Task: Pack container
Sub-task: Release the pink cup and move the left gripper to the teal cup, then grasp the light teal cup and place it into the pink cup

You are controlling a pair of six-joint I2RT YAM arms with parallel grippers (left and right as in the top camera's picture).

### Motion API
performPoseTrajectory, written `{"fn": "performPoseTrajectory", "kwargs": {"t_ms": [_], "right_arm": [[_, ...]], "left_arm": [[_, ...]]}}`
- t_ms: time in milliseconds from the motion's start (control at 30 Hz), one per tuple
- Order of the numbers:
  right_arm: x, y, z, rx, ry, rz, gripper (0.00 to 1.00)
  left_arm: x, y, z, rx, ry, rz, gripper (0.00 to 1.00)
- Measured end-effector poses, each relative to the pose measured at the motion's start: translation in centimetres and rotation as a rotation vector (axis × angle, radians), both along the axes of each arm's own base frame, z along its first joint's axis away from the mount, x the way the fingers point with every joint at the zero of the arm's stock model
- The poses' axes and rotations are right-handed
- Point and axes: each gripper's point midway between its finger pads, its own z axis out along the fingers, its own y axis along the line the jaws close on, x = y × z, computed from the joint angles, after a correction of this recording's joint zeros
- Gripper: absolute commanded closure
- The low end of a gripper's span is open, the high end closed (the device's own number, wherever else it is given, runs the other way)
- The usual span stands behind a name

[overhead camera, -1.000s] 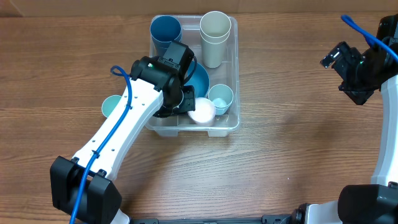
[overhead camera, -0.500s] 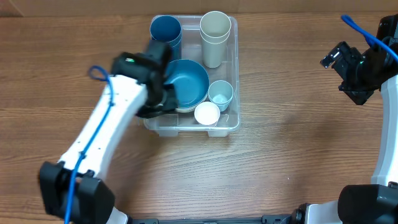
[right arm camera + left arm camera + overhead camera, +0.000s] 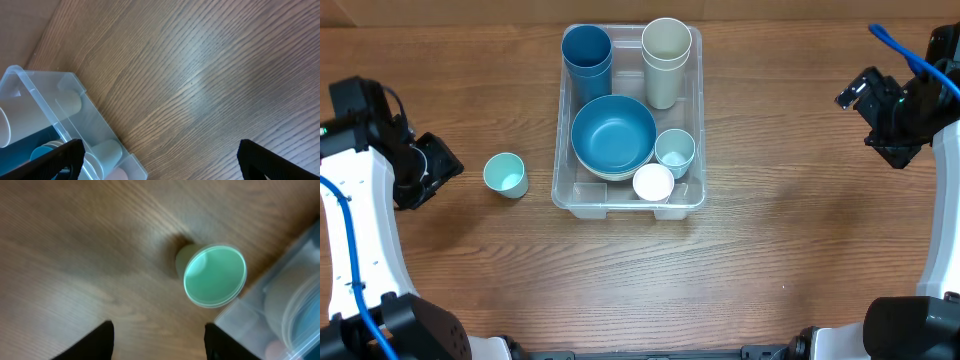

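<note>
**Mint cup stands outside the filled container**

Your container, the clear plastic bin, sits midway between the left and right edges of the table, closer to the far edge than the near one. A large blue bowl takes up its centre. Dark blue cups stand nested in its far-left corner and a stack of cream cups in its far-right corner. A pale blue cup and a small white cup stand side by side in the near-right corner.

One mint-green cup stands upright on the bare wood just beside the container's left wall, apart from it.

Your left gripper hangs near the table's left edge, left of that cup, its fingers apart with nothing between them. Its wrist camera looks down into the cup's open mouth.

Your right gripper hangs near the right edge, well apart from the container, its fingers spread wide and empty.
</note>
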Motion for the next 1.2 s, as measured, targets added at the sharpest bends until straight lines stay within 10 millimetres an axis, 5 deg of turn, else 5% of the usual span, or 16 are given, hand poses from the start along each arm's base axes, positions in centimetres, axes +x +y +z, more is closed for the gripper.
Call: {"fn": "performPoseTrajectory", "kwargs": {"t_ms": [333,567,767,867,1033,1100,1200], "right_arm": [[0.0,0.0,0.0,-0.001,0.000,0.001,0.00],[0.0,0.0,0.0,0.000,0.000,0.001,0.00],[0.0,0.0,0.0,0.000,0.000,0.000,0.00],[0.0,0.0,0.0,0.000,-0.001,0.001,0.00],[0.1,0.0,0.0,-0.001,-0.004,0.000,0.00],[0.1,0.0,0.0,-0.001,-0.004,0.001,0.00],[0.1,0.0,0.0,-0.001,-0.004,0.000,0.00]], "left_arm": [[1.7,-2.5,-8.3,-0.160,0.009,-0.099,0.58],[2.9,-3.9,-11.0,-0.189,0.037,-0.156,0.95],[2.7,-4.5,-11.1,-0.199,0.054,-0.168,0.96],[1.6,-4.9,-8.8,-0.198,0.051,-0.163,0.96],[1.9,-6.5,0.7,-0.147,-0.112,-0.205,0.96],[2.2,-10.3,5.7,-0.123,-0.238,-0.321,0.96],[1.9,-16.4,7.3,-0.140,-0.278,-0.486,0.96]]}}
